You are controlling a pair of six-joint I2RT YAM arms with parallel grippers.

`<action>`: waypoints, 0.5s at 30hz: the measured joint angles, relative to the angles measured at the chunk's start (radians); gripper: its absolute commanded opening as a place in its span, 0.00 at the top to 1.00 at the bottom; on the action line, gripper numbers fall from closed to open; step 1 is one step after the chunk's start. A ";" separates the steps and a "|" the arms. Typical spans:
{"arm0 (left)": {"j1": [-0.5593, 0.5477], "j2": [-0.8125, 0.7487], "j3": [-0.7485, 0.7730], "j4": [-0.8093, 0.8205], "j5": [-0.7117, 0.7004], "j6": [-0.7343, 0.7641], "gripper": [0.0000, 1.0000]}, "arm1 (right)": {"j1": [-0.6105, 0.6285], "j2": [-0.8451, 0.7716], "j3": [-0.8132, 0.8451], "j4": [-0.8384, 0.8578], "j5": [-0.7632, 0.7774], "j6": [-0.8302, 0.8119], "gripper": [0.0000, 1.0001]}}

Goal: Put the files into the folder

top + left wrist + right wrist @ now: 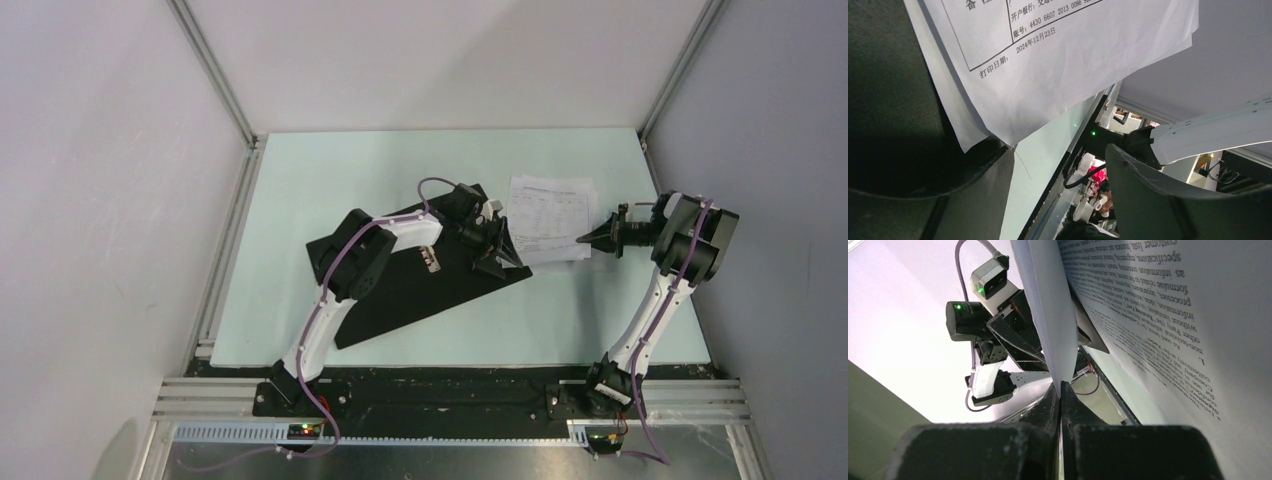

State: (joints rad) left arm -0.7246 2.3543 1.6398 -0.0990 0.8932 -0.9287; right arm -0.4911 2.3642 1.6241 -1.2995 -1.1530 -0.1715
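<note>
The folder (pixel 420 290) lies open on the table, black inside up, with its metal spine clip (pixel 430 258) showing. The files (pixel 548 218), white printed sheets, lie just right of it with their left edge over the folder's right corner. My right gripper (pixel 592 238) is shut on the sheets' right edge; in the right wrist view the fingertips (pixel 1060 387) pinch the paper (pixel 1158 305). My left gripper (pixel 492 250) is open at the sheets' near-left corner. In the left wrist view the paper (pixel 1058 65) hangs over one finger (pixel 923 210), with the jaws wide apart (pixel 1055 155).
The pale green table (pixel 330 190) is walled by grey panels with aluminium rails (pixel 225 250) on the left and at the back corners. The left arm (pixel 345 265) stretches across the folder. The table's near edge has a black strip (pixel 450 375).
</note>
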 measured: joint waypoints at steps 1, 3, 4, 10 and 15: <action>0.000 0.000 0.000 -0.001 -0.001 0.004 0.29 | -0.001 0.000 -0.002 0.001 -0.004 -0.001 1.00; 0.000 0.000 0.000 -0.005 -0.004 0.009 0.29 | -0.003 0.000 -0.006 0.004 -0.010 -0.006 1.00; 0.000 0.000 0.000 -0.007 -0.007 0.011 0.30 | -0.004 0.000 -0.006 0.005 -0.011 -0.006 1.00; 0.000 0.003 0.024 -0.024 -0.027 0.011 0.31 | -0.003 0.000 -0.006 0.003 0.003 -0.023 1.00; 0.006 0.016 0.073 0.026 -0.028 -0.038 0.34 | -0.002 0.000 -0.006 -0.001 0.037 -0.053 1.00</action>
State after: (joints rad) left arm -0.7185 2.3707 1.7130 -0.0727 0.8654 -0.9668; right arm -0.4931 2.3642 1.6176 -1.3003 -1.1164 -0.2241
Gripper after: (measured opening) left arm 0.672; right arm 0.009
